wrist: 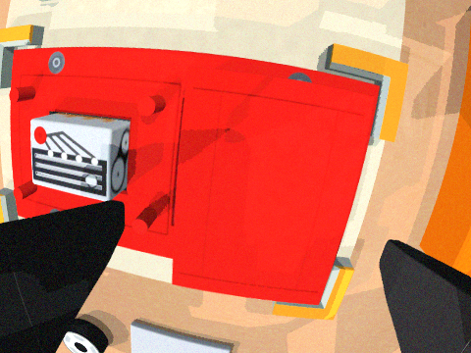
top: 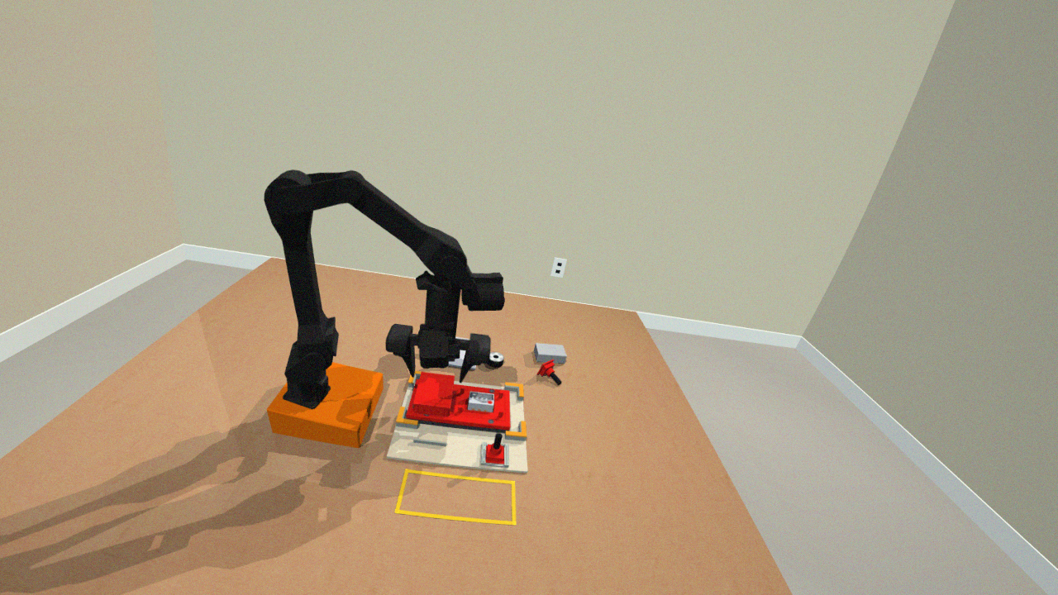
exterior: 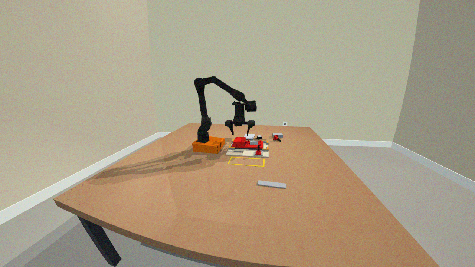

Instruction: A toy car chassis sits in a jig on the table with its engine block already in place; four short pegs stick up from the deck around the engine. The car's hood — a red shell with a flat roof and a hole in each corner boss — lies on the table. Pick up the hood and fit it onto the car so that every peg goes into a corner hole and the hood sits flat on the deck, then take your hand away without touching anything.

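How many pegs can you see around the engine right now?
4, ringing the engine block: upper-left peg, upper-right peg, lower-left peg, lower-right peg. None hidden.

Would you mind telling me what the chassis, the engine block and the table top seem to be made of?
Chassis: looks like matte red plastic, flat uniform colour, no glints. Engine block: pale grey, perhaps painted plastic or metal; its printed-looking vents leave it open. Table top: brown, wood-like board with a slight sheen, since it faintly mirrors the wall.

The top view is looking down at a slant, back from the jig (top: 510,460); the exterior view is standing far back, level; the wrist view is peering straight down onto that jig (wrist: 196,0).
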Robot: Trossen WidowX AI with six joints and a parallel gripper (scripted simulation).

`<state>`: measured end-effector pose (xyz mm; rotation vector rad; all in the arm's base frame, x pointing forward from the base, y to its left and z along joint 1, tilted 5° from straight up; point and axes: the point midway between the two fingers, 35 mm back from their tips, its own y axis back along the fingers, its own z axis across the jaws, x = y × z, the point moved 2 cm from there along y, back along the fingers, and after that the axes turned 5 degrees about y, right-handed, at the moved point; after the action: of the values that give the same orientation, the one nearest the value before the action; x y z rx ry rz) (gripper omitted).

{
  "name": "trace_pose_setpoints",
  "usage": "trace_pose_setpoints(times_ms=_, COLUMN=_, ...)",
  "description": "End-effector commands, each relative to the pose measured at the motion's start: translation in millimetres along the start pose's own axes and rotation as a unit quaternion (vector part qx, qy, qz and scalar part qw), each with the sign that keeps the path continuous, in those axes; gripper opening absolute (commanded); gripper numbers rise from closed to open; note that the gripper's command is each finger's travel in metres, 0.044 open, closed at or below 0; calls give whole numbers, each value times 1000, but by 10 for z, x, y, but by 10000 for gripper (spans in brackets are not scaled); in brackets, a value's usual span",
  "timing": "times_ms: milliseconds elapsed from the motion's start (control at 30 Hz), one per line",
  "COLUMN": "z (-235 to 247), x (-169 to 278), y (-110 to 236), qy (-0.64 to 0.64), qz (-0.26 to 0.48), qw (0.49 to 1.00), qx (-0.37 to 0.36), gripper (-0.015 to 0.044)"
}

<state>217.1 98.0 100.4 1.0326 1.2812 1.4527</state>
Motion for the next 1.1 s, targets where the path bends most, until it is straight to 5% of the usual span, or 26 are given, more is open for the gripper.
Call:
trace_pose_setpoints(times_ms=0, z=-7, x=1, y=-51, qy=-1, qz=1, qw=1000, qx=4, gripper=440)
trace_pose_setpoints(times_ms=1067, z=-19, x=-16, y=-242, qy=-1, qz=1, qw=1000, qx=4, gripper=440)
